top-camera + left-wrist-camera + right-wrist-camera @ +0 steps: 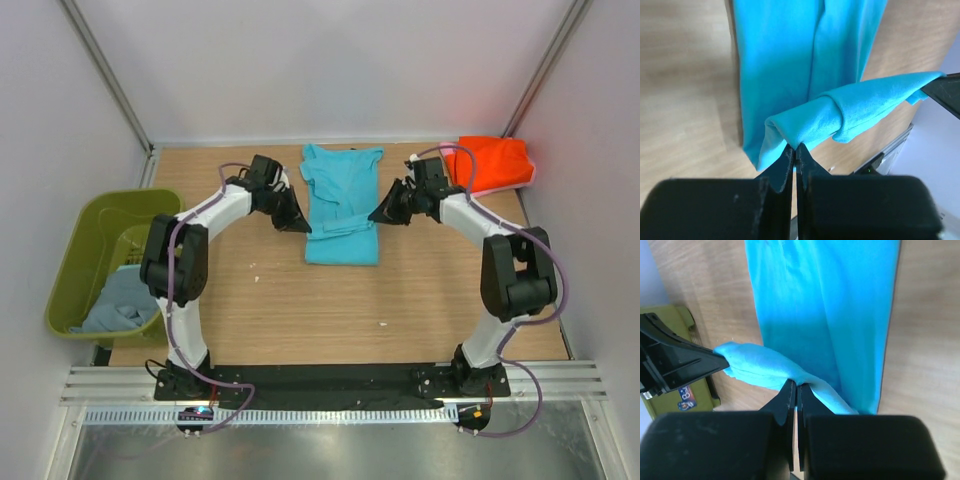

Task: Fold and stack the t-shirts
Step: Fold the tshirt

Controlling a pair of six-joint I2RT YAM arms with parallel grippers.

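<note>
One pale wooden counter (260, 300) carries the turquoise t-shirt (340, 205), which lies mid-counter as a long, smooth strip. It looks light, limp and soft-knit, likely best gripped at opposite side edges. The left pincer (796, 150) and right pincer (796, 387) each pinch tight on a raised fold of it.

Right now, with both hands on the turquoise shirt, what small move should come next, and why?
Probably carry both hands together toward the collar, then lower the cloth. The left hand and right hand are each shut on one end of a lifted edge of the turquoise t-shirt. It stretches between them about mid-length, while the rest lies flat.
</note>
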